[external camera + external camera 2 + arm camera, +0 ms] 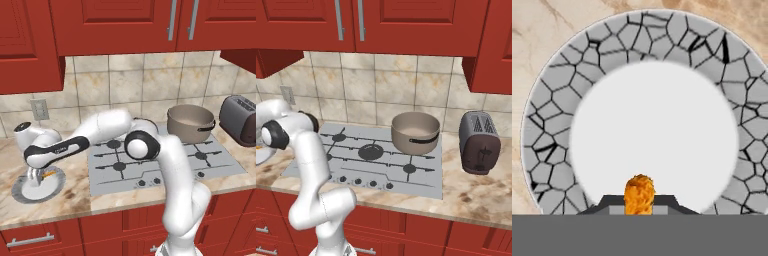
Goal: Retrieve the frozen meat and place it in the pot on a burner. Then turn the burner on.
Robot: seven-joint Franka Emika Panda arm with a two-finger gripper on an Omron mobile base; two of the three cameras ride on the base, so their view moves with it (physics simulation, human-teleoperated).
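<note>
Fingers (pixel 612 202) are closed tight on the frozen meat (pixel 639 194), low over the plate (pixel 17 192), left of the stove (pixel 165 165). Pot (pixel 190 122) sits on its far right burner. Risk: thin strip slipping out during the swing across.

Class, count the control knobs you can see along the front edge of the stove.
5, in a row along the stove's front edge in the right base view: knobs at and. The arm may hide others.
</note>
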